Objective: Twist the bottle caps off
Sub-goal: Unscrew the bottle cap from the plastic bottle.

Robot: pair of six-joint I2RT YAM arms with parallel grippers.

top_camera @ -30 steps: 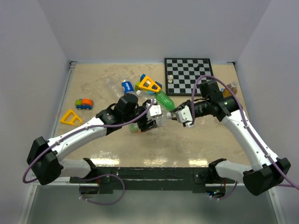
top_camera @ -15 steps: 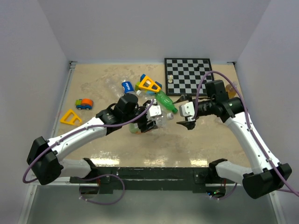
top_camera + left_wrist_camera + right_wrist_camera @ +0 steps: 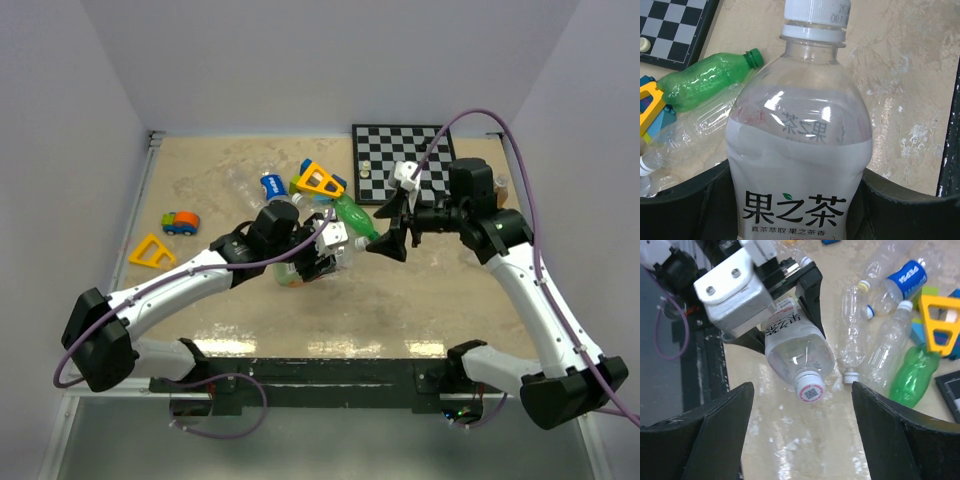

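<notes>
Since the earlier frame, the right tool [image 3: 382,226] has let go of the bottle cap [image 3: 809,388], drawn back toward the chessboard [image 3: 400,162] and turned, so that its jaws now stand one above the other in the top view; the clear bottle [image 3: 800,150] has kept its place. The bottle cap is white, carries a small printed square code on its top face, and is seated on the neck of the clear bottle, above a white collar ring. It points toward the right arm and is clear of both fingers [image 3: 715,435] of the right tool, which are spread wide with nothing between them. The clear bottle is held off the counter [image 3: 450,300] near its middle, tilted, with the left tool [image 3: 318,258] clenched around its labelled body; the label bears black characters. Just beyond the clear bottle lies a green bottle [image 3: 705,80] on its side, with a green cap [image 3: 756,56] on its neck. Beside the green bottle lie several clear empty bottles, one with a blue label [image 3: 905,280]. A yellow triangular toy [image 3: 320,181] rests at the far side of this group. Well apart, near the left edge of the counter, sit a toy car [image 3: 181,222] and a second yellow triangle [image 3: 151,252].
</notes>
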